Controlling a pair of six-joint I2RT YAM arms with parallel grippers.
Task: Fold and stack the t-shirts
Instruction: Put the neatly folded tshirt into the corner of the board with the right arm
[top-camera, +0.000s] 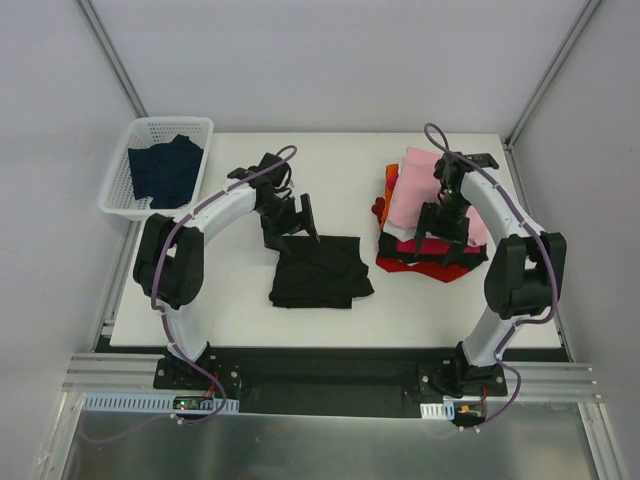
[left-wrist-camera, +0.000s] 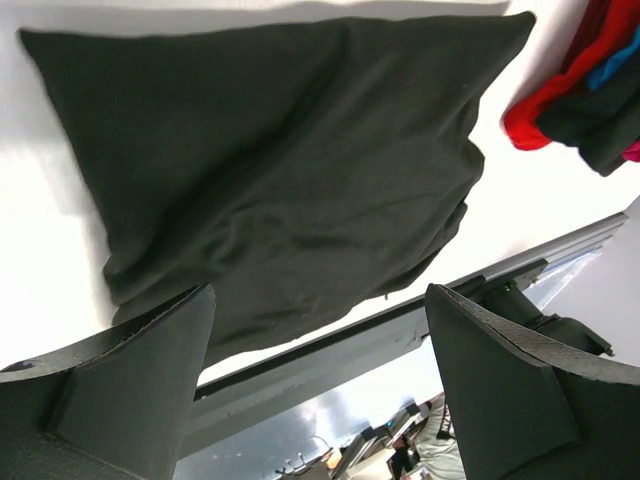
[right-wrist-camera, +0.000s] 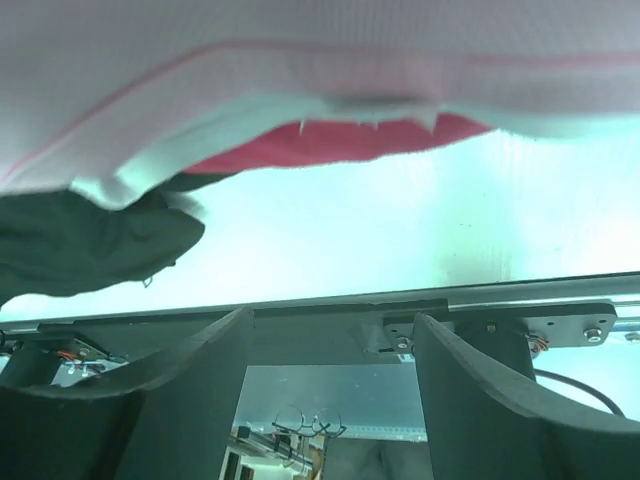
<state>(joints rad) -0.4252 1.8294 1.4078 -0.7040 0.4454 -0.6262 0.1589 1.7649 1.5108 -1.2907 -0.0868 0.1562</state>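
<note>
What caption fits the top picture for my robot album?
Left gripper open by the folded black t-shirt, right gripper closing at the colorful shirt pile.

A white table (top-camera: 230, 320) fills the middle of the top view, its surface matte and pale. At its far left corner stands a white plastic basket (top-camera: 118, 187) with latticed walls (its left side seems to hang past the tabletop). Along the table's near edge runs a black rail (top-camera: 330, 366), with silver aluminium bars (top-camera: 105, 377) at its ends. Nearer still lies a shiny metal sheet (top-camera: 320, 445). Grey panels (top-camera: 330, 60) close in the back and sides, joined by slanting metal posts (top-camera: 108, 55). The right wrist view shows a bolted bracket (right-wrist-camera: 560, 325) on the rail.
</note>
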